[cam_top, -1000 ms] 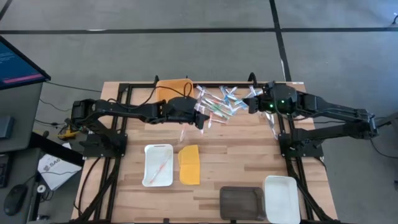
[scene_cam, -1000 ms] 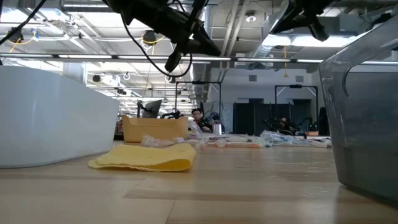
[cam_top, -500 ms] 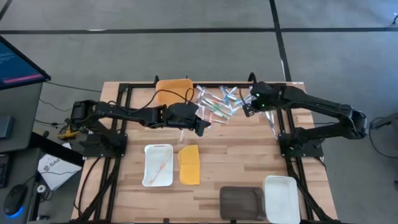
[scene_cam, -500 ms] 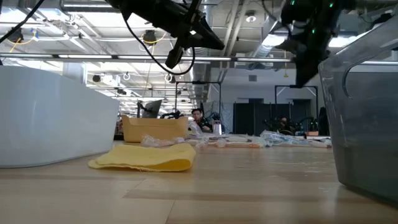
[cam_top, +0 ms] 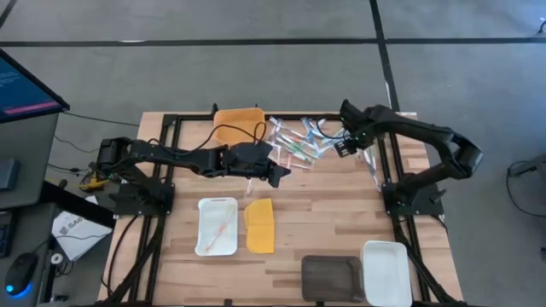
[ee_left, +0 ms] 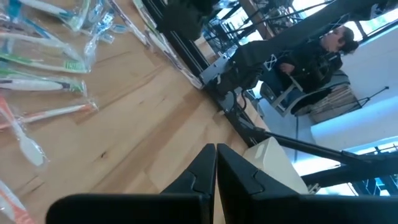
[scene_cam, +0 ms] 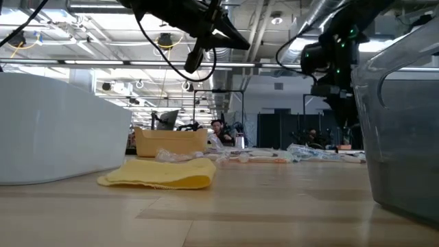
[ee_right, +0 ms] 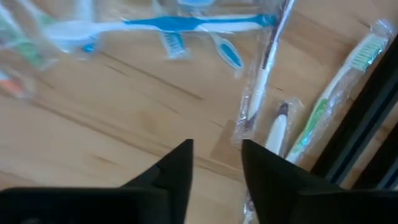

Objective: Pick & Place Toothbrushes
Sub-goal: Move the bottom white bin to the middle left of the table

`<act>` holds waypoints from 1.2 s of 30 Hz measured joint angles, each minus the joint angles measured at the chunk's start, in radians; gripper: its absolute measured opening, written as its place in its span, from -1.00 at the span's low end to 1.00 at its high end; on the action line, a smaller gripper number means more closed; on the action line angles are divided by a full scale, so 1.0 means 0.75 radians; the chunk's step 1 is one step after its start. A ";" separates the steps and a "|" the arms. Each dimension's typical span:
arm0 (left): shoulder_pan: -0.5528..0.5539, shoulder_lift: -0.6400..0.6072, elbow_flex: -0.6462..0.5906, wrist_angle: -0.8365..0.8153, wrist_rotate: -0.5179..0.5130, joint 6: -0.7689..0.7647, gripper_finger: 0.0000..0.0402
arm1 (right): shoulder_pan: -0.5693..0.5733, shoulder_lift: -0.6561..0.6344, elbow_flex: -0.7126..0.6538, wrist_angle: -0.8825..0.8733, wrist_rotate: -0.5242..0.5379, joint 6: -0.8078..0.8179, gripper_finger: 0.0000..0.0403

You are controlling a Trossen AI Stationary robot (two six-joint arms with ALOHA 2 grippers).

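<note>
Lying in a loose heap at 12 o'clock on the table [cam_top: 341, 222]: wrapped toothbrushes [cam_top: 299, 143] in pink, green, blue and clear. Resting apart from the heap, at 7 o'clock from table centre: one pink toothbrush [cam_top: 221, 228] inside the white tray [cam_top: 205, 211], with the yellow cloth [cam_top: 260, 227] just beside that tray at 3 o'clock.

Changing over the last second:
- Folding the right arm back at the elbow and bringing the right gripper [cam_top: 345, 147] in to the 3 o'clock edge of the heap.
- Parting its fingers from shut to a clear gap; holding nothing. Hovering over a blue toothbrush [ee_right: 186, 23] and a green-bristled one [ee_right: 348, 81] in their sleeves.
- Drifting the left gripper [cam_top: 277, 173] slightly away from the heap toward 7 o'clock; fingers pressed together, with nothing visible between them.

Meaning for the task, as a judgement: setting up the next pick on the right side, with nearly all brushes not yet moved.

Remaining hard to make out:
- Contact between the right fingertips and the wrappers: not determinable.
- Exact count of brushes, owing to overlapping clear sleeves.
- In the low view, showing the heap only as a thin far strip and cutting off the lower right gripper behind the dark container [scene_cam: 405, 123].
</note>
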 joint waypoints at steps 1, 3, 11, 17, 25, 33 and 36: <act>-0.003 0.000 0.001 0.004 -0.001 0.000 -0.96 | -0.012 0.015 0.000 0.000 0.006 -0.006 -0.15; -0.006 0.000 0.001 0.011 0.000 0.000 -0.96 | -0.033 0.044 0.000 0.001 0.025 -0.010 0.01; -0.016 0.000 0.001 0.032 0.000 0.000 -0.96 | -0.116 0.175 0.000 0.002 0.022 -0.009 0.26; -0.020 0.000 0.001 0.047 0.000 0.000 -0.96 | -0.123 0.192 0.000 -0.006 0.015 -0.015 0.20; -0.021 0.000 0.001 0.065 -0.001 0.000 -0.96 | -0.123 0.192 0.000 0.011 0.014 -0.010 0.07; -0.021 0.000 0.001 0.076 -0.001 0.000 -0.96 | -0.119 0.192 0.000 0.010 0.011 -0.010 0.00; -0.021 0.000 0.001 0.079 -0.001 0.000 -0.96 | -0.109 0.192 0.000 0.010 0.011 -0.015 -0.02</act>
